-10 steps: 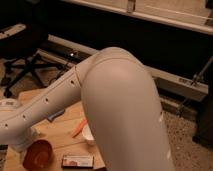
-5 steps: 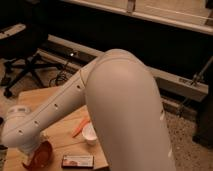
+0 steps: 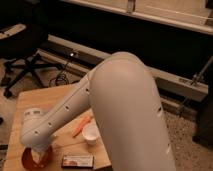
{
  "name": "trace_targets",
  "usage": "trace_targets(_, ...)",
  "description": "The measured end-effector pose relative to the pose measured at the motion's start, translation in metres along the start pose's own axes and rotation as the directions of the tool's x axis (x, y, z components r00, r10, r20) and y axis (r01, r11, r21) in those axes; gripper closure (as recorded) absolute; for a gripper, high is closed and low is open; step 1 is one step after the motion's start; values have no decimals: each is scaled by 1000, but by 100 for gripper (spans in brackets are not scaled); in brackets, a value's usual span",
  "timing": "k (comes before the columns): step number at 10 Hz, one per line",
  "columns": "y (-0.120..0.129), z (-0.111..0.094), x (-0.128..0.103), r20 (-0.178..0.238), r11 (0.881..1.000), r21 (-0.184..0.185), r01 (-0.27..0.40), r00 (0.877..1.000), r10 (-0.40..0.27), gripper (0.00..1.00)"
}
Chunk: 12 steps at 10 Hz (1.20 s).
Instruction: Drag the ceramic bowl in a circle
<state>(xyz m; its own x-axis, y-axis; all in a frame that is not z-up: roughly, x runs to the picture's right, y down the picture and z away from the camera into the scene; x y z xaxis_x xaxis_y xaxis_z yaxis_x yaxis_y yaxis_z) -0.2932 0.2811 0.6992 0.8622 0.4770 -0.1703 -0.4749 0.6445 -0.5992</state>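
The ceramic bowl [image 3: 31, 159] is round and reddish-brown with an orange-brown inside. It sits near the front left corner of the wooden table [image 3: 45, 102]. My white arm reaches down over it, and the gripper [image 3: 38, 154] is lowered over the bowl. The arm's wrist hides most of the gripper. The small white cup [image 3: 90, 134] stands to the right of the bowl, close against my arm.
An orange carrot-like stick [image 3: 80, 126] lies just left of the cup. A flat dark packet [image 3: 77, 161] lies at the table's front edge. A black office chair [image 3: 22, 55] stands behind the table on the left. A dark cabinet wall runs along the back.
My arm has swung down and to the right. The gripper has come down over the bowl, which has stayed in place near the front left corner.
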Motion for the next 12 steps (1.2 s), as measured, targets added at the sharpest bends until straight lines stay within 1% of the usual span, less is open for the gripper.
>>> trace_targets(2,-6,10,-6,10,1000,-9,-11,1000,11,22)
trace_targets(3,-9,13,-11,17,1000,-8,-11,1000,11,28)
trace_targets(4,-12,15,-18,25,1000,-5,-5,1000,5,40)
trace_targets(5,-13,16,-23,30,1000,-4,2,1000,-1,48)
trace_targets(6,-14,17,-28,30,1000,-2,16,999,-16,59)
trace_targets(8,-10,21,-37,23,998,-3,56,998,-56,79)
trace_targets(9,-4,22,-43,17,996,-6,84,996,-84,91)
trace_targets(10,-1,23,-45,12,995,-7,101,995,-101,96)
trace_targets(11,5,21,-51,3,991,-6,133,991,-133,100)
trace_targets(12,10,19,-57,-3,987,-5,160,987,-160,100)
